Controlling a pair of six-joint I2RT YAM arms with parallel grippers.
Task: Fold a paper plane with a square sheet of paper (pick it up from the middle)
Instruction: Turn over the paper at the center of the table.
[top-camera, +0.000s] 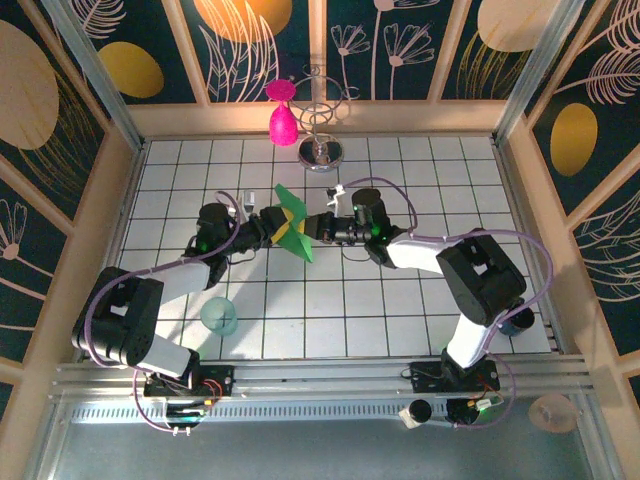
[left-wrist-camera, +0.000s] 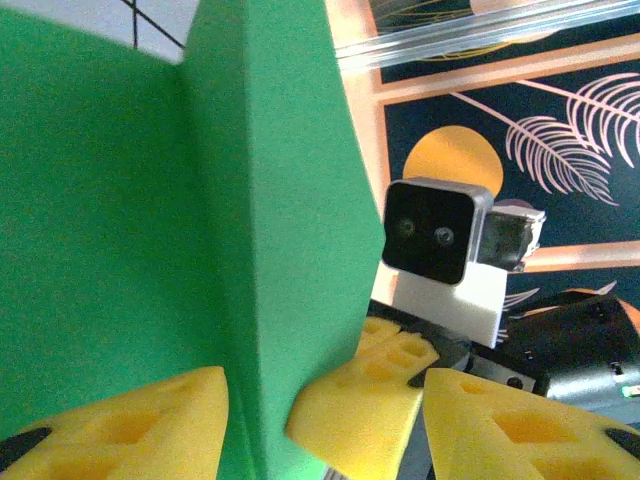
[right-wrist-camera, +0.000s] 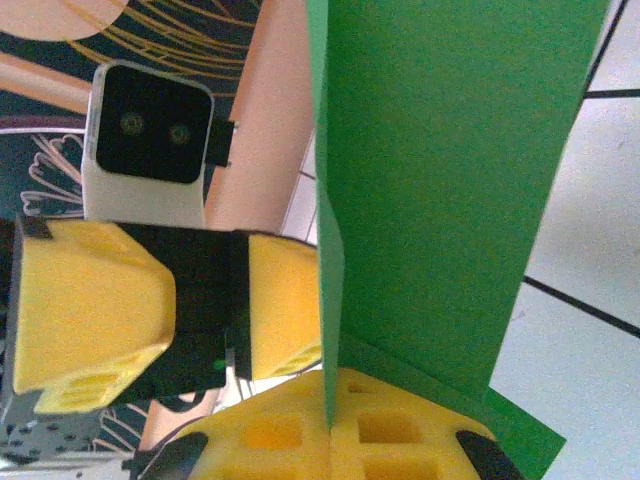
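1. On the left of the tiled table (top-camera: 420, 300), toward the front, a translucent teal cup (top-camera: 219, 316) stands by itself, well apart from the paper.
2. The left gripper (top-camera: 274, 228) reaches in from the left to the middle of the table. In its wrist view its yellow fingers (left-wrist-camera: 130, 430) stand apart. A fold of the paper runs down between them, just beside one finger, and nothing is squeezed.
3. The green paper (top-camera: 304, 249) is partly folded and stands on edge over the middle of the table, between the two grippers. A sharp crease shows along it. Whether its lower tip touches the tiles I cannot tell.
4. The right gripper (right-wrist-camera: 328, 440) comes in from the right. Its fingers are pressed together on the bottom edge of the paper, and the sheet runs straight into the seam between them.
5. In the left wrist view, one finger of the right gripper touches the fold, with the white and black wrist camera (left-wrist-camera: 435, 240) just behind it.
6. At the back, a pink teardrop-shaped object (top-camera: 283, 122) sits just left of a wire stand (top-camera: 323, 152) with a round metal base.
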